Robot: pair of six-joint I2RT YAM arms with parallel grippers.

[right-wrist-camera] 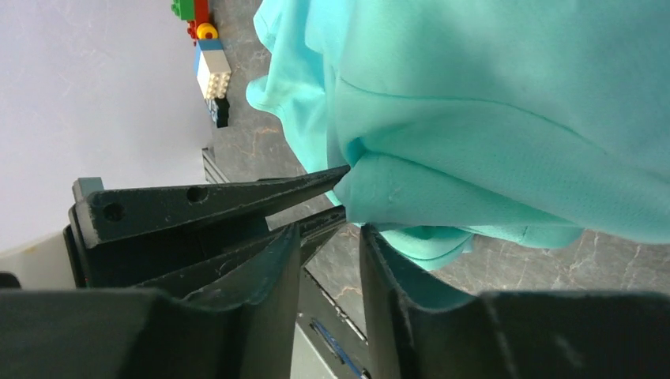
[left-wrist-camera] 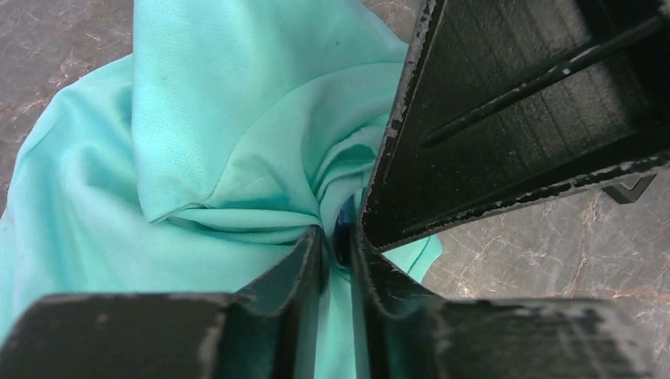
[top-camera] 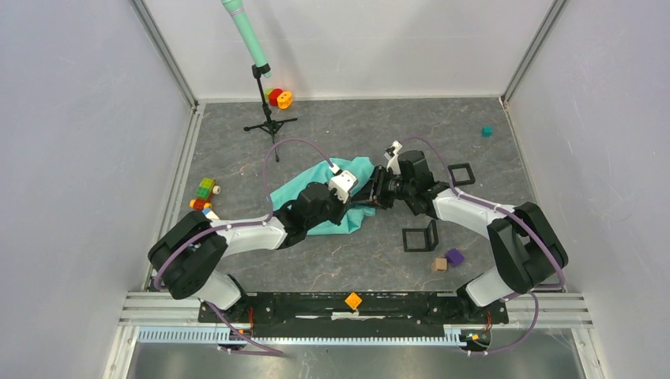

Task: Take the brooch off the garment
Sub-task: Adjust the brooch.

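Observation:
The turquoise garment lies bunched in the middle of the table. My left gripper is at its right edge. In the left wrist view my left gripper is shut on a gathered fold of the garment, with a small dark blue thing, perhaps the brooch, at its tips. My right gripper faces it closely; its black fingers fill that view's upper right. In the right wrist view my right gripper is slightly open and empty, just under the lifted cloth, beside the left fingers.
Two black open cube frames stand to the right, with a purple cube and a wooden cube near. Toy bricks lie at the left wall. A tripod stand, coloured rings and a teal cube are at the back.

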